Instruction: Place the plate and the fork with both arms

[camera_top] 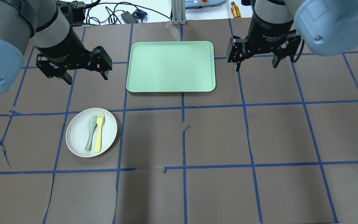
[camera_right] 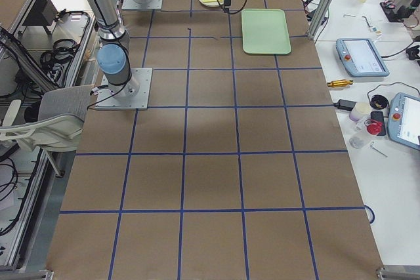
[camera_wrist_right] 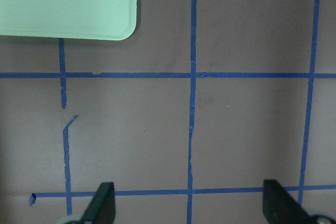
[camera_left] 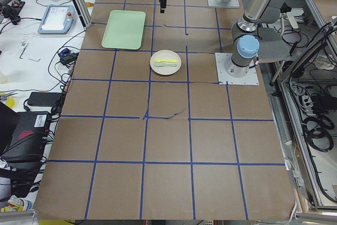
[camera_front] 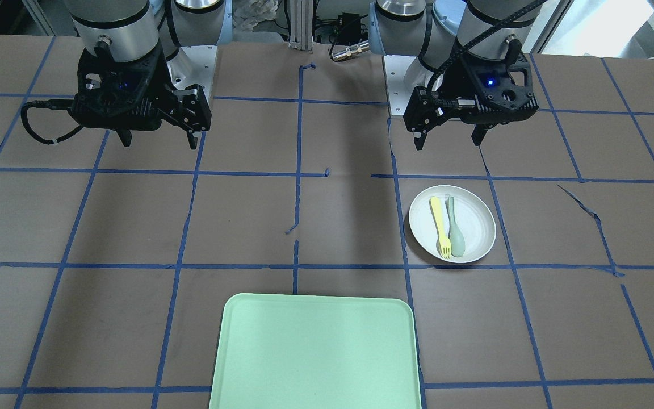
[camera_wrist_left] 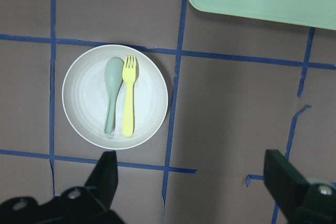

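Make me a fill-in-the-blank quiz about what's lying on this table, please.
1. The yellow fork lies on the plate beside a grey-green ____.
2. The rectangular tray is coloured mint ____.
3. The left hand and the right hand both hover with fingers ____.
Missing words: spoon, green, open.
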